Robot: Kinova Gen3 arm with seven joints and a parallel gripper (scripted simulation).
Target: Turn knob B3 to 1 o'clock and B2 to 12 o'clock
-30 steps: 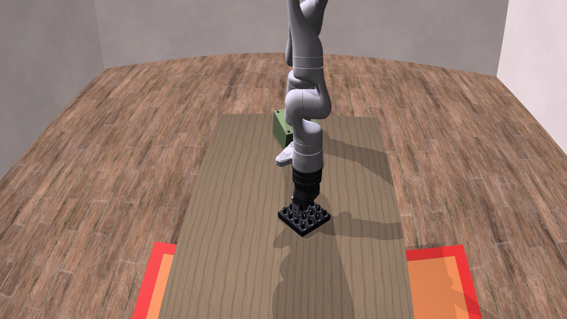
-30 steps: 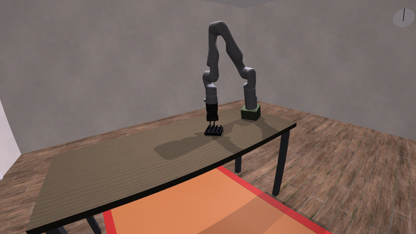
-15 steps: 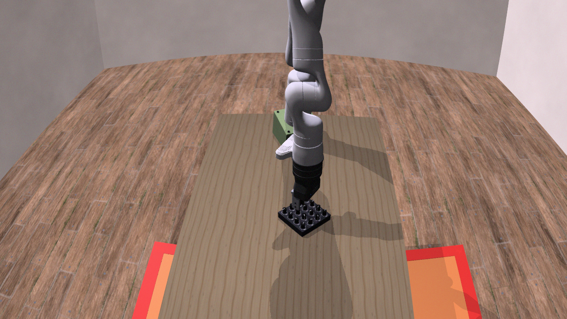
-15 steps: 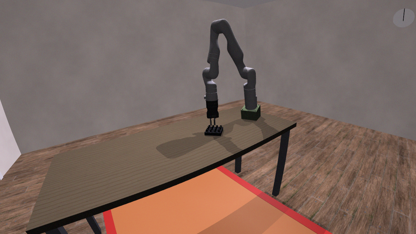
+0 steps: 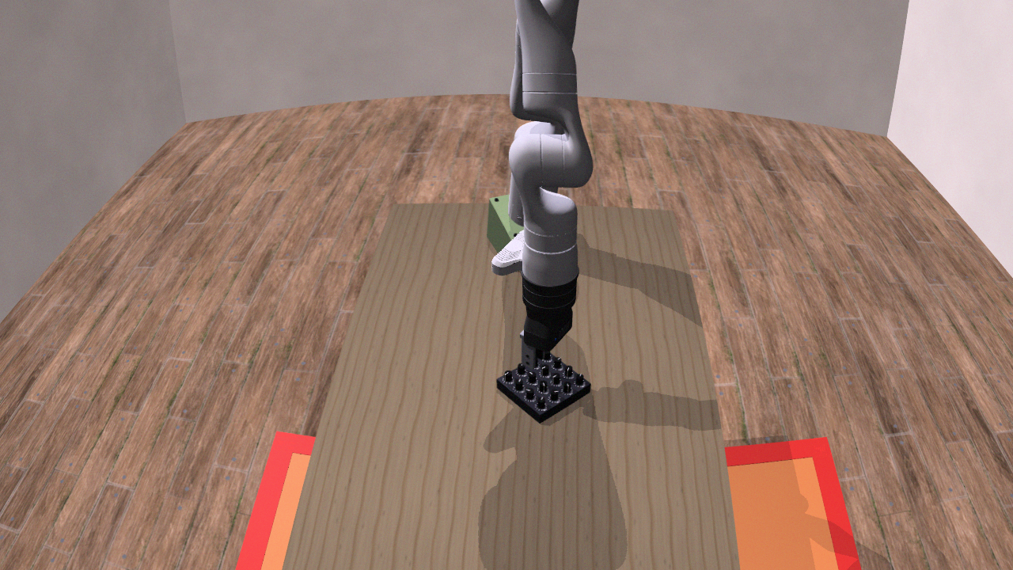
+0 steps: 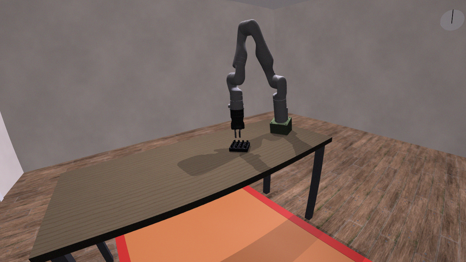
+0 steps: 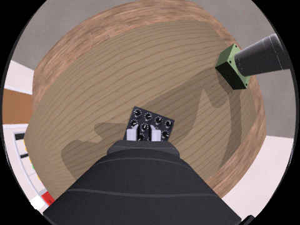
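The knob box (image 5: 542, 412) (image 6: 239, 150) (image 7: 170, 127) sits on the table (image 5: 425, 318) (image 6: 136, 189) (image 7: 103, 84) below the gripper (image 5: 536, 365) (image 6: 237, 137) (image 7: 144, 130), whose fingers stand partly apart, gripping nothing, partly blocking the wrist view of its knobs; the green base block (image 5: 498, 219) (image 6: 276, 128) (image 7: 229, 73) stands well apart

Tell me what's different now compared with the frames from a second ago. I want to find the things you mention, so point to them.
The tool (image 5: 536, 359) (image 6: 237, 137) (image 7: 144, 130) has moved up: its fingers were down at the knobs and now hang above the knob box (image 5: 538, 386) (image 6: 239, 149) (image 7: 153, 122), holding nothing. Whether it let go of a knob can't be told. The box stayed put, and the finger gap looks about the same.
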